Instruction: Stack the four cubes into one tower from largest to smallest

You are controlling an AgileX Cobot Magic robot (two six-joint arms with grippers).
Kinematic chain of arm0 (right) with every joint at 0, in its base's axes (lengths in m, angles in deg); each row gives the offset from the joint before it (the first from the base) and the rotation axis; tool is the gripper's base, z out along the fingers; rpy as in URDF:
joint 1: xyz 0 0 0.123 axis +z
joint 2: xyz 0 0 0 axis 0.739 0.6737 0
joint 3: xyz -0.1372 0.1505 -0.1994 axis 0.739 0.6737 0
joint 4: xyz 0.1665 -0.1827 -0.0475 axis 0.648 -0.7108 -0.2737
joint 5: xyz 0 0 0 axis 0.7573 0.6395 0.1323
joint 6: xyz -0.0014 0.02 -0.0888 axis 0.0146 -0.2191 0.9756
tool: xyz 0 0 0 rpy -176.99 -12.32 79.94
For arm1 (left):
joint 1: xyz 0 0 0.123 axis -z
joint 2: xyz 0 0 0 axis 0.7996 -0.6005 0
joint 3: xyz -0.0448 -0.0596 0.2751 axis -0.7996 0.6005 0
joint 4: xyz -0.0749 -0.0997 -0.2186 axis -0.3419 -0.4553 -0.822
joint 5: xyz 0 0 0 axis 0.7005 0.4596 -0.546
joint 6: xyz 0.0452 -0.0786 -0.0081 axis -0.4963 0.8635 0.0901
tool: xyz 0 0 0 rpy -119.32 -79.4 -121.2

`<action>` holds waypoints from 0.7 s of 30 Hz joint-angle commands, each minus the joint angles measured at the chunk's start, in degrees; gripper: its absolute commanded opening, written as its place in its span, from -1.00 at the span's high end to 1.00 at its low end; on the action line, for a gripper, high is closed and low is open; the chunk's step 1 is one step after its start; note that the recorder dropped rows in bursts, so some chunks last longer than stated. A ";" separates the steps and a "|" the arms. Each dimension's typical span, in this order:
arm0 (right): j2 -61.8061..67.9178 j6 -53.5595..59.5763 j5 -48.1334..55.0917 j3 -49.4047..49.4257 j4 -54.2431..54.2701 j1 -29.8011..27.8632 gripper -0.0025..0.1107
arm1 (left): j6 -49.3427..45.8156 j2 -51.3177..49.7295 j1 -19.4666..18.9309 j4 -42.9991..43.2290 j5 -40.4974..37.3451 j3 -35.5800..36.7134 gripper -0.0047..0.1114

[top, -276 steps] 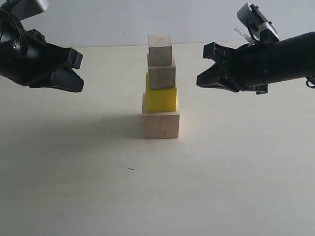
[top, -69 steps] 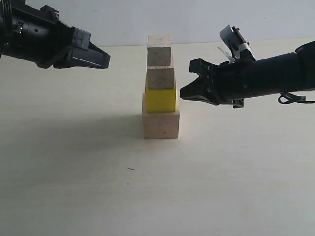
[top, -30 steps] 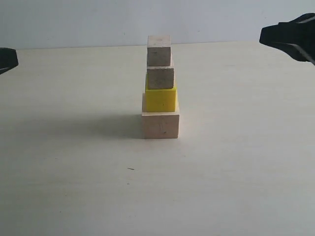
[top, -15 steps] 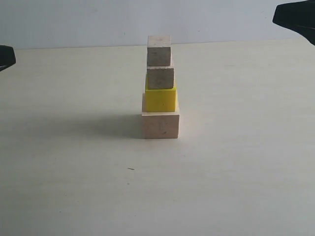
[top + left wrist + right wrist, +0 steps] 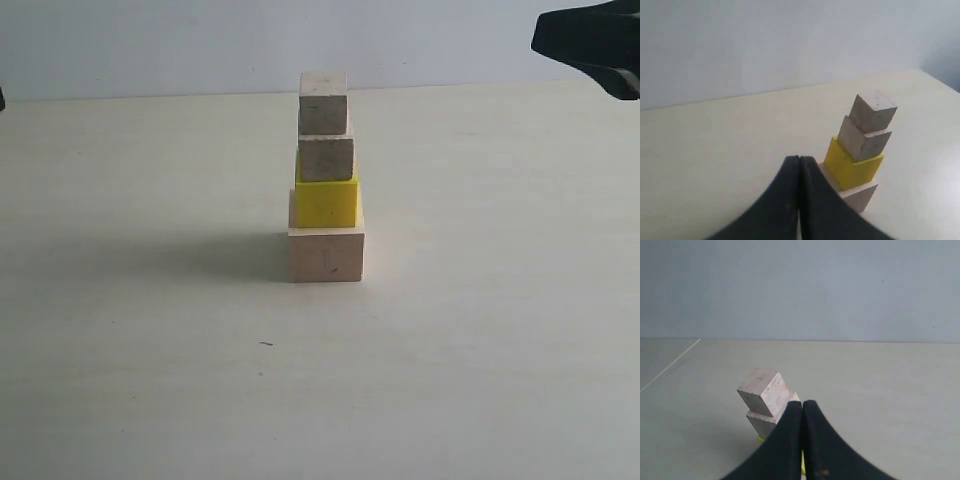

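The tower (image 5: 325,180) stands complete. The left gripper (image 5: 799,164) and right gripper (image 5: 802,407) are pinched closed, empty, well apart from the tower; park them moving away, never across it.

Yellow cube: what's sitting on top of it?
A small wood cube sits on the yellow cube, with the smallest wood cube on that. The patch of yellow top beneath it is hidden.

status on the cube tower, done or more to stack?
Done: the tower stands upright, with the large wood cube at the base, the yellow cube on it, then the small wood cube and the smallest cube on top. In hand: nothing. The left claw and right claw are shut, empty and clear of it. Left: no stacking that I can see.
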 commanded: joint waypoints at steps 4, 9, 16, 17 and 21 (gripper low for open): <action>-0.23 -0.01 0.20 0.18 -0.16 0.09 0.96 | -0.05 13.86 -6.45 -0.50 0.24 0.03 0.92; -0.23 -0.01 0.20 0.18 -0.16 0.09 0.96 | -0.05 24.76 -17.17 -0.50 0.24 0.03 0.92; -0.23 -0.01 0.20 0.18 -0.16 0.09 0.96 | -1.87 32.68 -22.97 1.22 0.60 0.03 0.92; -0.23 -0.01 0.20 0.18 -0.16 0.09 0.96 | -2.37 33.18 -22.97 1.60 0.60 0.03 0.92; -0.23 -0.01 0.20 0.18 -0.16 0.09 0.96 | -5.87 34.47 -22.97 1.90 0.60 0.03 0.92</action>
